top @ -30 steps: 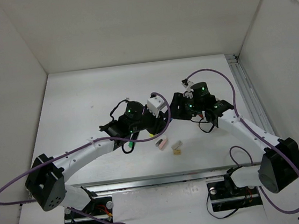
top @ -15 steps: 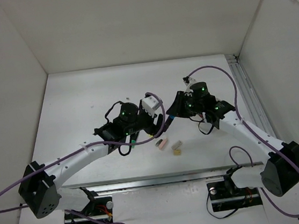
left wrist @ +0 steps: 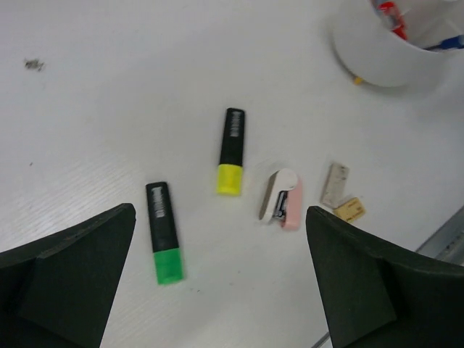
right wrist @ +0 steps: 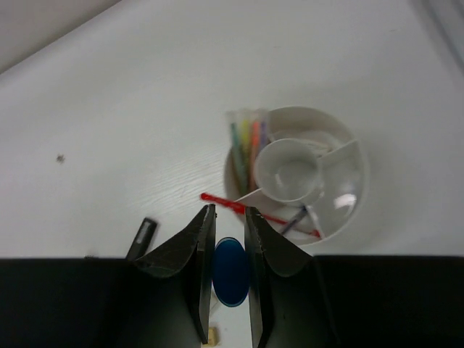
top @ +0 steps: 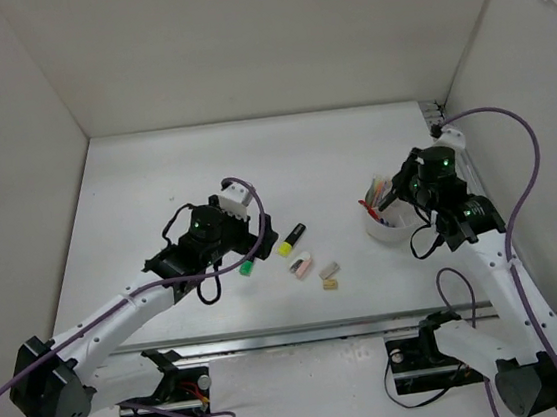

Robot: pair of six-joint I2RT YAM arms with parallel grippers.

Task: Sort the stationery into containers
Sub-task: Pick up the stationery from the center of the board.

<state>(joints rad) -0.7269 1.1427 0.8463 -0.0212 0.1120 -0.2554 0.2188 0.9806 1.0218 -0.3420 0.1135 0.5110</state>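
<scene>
My left gripper (left wrist: 220, 214) hangs open above the table with nothing between its fingers. Below it lie a green-ended highlighter (left wrist: 163, 232), a yellow-ended highlighter (left wrist: 231, 151), a pink and white stapler, a grey eraser (left wrist: 334, 183) and a tan eraser (left wrist: 349, 209). My right gripper (right wrist: 230, 212) is shut on a blue-ended highlighter (right wrist: 230, 272), held just beside the white round tub (right wrist: 360, 181). The tub has a small white cup (right wrist: 288, 170) in its middle. A red pen (right wrist: 232, 204) sticks out over the tub's rim and coloured pens (right wrist: 248, 138) lie in one compartment.
From above, the tub (top: 390, 230) stands at the right, under the right gripper (top: 398, 195). The loose items lie mid-table near the front, right of the left gripper (top: 230, 242). White walls enclose the table, and a metal rail (top: 460, 163) runs along its right side.
The left gripper opened and drew back to the left. The right gripper shut on the blue-ended highlighter and swung right with it, over to the tub.
</scene>
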